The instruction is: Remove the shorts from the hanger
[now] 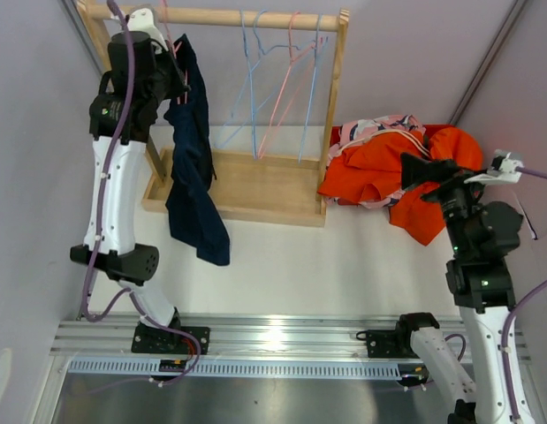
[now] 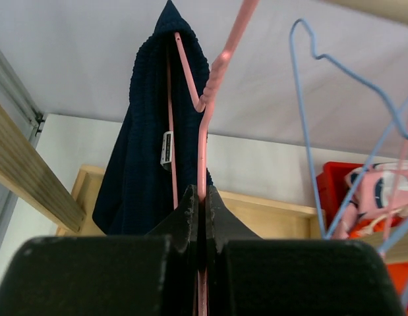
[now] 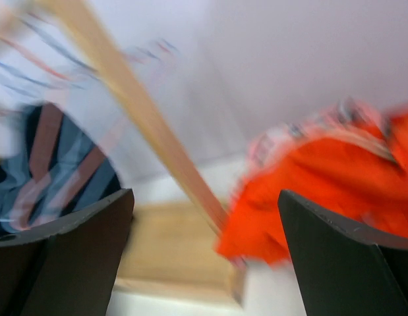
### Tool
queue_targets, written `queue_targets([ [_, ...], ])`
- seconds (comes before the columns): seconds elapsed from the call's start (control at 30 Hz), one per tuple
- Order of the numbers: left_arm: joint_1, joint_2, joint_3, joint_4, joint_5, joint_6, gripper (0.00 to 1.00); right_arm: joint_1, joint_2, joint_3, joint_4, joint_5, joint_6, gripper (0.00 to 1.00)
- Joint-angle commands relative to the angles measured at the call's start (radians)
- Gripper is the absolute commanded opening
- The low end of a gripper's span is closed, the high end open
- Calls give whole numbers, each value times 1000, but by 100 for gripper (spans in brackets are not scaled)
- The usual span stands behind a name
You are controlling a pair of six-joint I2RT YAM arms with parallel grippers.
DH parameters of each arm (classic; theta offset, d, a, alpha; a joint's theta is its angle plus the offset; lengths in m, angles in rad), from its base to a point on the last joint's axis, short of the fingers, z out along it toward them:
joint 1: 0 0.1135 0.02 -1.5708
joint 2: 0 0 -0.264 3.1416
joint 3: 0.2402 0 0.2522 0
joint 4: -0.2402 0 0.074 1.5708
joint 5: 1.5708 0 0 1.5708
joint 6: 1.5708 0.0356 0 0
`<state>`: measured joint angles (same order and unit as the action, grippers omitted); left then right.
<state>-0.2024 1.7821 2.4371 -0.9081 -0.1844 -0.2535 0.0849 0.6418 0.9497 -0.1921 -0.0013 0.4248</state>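
Observation:
Plain navy shorts [image 1: 193,168] hang from a pink hanger [image 2: 205,118] at the left end of the wooden rack's rod [image 1: 246,16]. My left gripper [image 1: 174,78] is raised beside the rod and shut on the pink hanger's wire; the left wrist view [image 2: 202,197] shows this, with the navy shorts [image 2: 147,151] draped just beyond. Orange shorts [image 1: 388,168] and pink printed shorts [image 1: 370,128] lie heaped at the right. My right gripper [image 1: 407,168] hovers open and empty over the orange shorts [image 3: 329,191]. The right wrist view [image 3: 205,197] is blurred. Olive and floral pairs are hidden.
Empty blue and pink hangers [image 1: 282,79] hang on the rod above the rack's wooden base tray [image 1: 264,190]. A red bin [image 1: 337,137] sits under the heap. The rack's right post [image 1: 335,97] stands between the hangers and the heap. Walls close in at left and right.

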Motion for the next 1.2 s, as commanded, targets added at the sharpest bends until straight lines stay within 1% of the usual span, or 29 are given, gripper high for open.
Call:
queue_targets([
  [0.0,0,-163,48,89,74,-43,0,26,38,171,97,-226,9,100],
  [0.07,1,-213,8,100,97,-58,0,58,68,217,170,-307,58,99],
  [0.1,1,-226,2,98,114,-61,0,76,81,228,192,-374,74,99],
  [0.13,1,-242,-19,100,120,-69,0,134,110,241,232,-396,86,99],
  [0.17,1,-272,-45,107,125,-69,0,179,127,263,267,-407,85,99],
  [0.23,1,-305,-99,126,132,-72,0,306,192,291,261,-344,25,100],
  [0.27,1,-332,-137,133,137,-72,0,489,223,314,237,-282,-28,99],
  [0.3,1,-345,-153,144,141,-72,0,600,260,374,209,-114,-170,99],
  [0.33,0,-354,-192,149,145,-72,0,718,301,408,195,-18,-254,99],
  [0.37,1,-363,-219,150,146,-70,0,947,402,446,137,115,-335,99],
  [0.4,1,-381,-227,158,146,-67,0,1037,457,486,128,309,-401,99],
  [0.43,1,-386,-234,158,148,-61,0,1093,513,564,114,355,-473,99],
  [0.47,1,-391,-245,155,149,-56,0,1140,612,601,105,375,-475,99],
  [0.53,0,-405,-250,147,151,-44,0,1164,685,662,129,380,-443,100],
  [0.57,1,-412,-277,149,149,-40,0,1177,717,669,147,386,-437,99],
  [0.6,1,-418,-285,150,148,-36,0,1203,773,676,166,399,-436,99],
  [0.67,1,-434,-312,156,140,-30,0,1231,834,722,180,420,-431,99],
  [0.7,1,-444,-325,159,141,-30,0,1257,896,741,180,435,-429,99],
  [0.8,1,-455,-343,169,151,-32,0,1286,984,816,180,469,-429,99],
  [0.83,1,-461,-352,169,154,-33,0,1300,1033,830,213,477,-429,99],
  [1.0,1,-501,-397,183,157,-30,0,1294,1127,868,269,485,-380,99],
  [1.13,1,-536,-431,186,163,-32,0,1250,1176,856,330,480,-336,99],
  [1.17,1,-550,-437,187,166,-33,0,1245,1187,856,339,481,-334,89],
])
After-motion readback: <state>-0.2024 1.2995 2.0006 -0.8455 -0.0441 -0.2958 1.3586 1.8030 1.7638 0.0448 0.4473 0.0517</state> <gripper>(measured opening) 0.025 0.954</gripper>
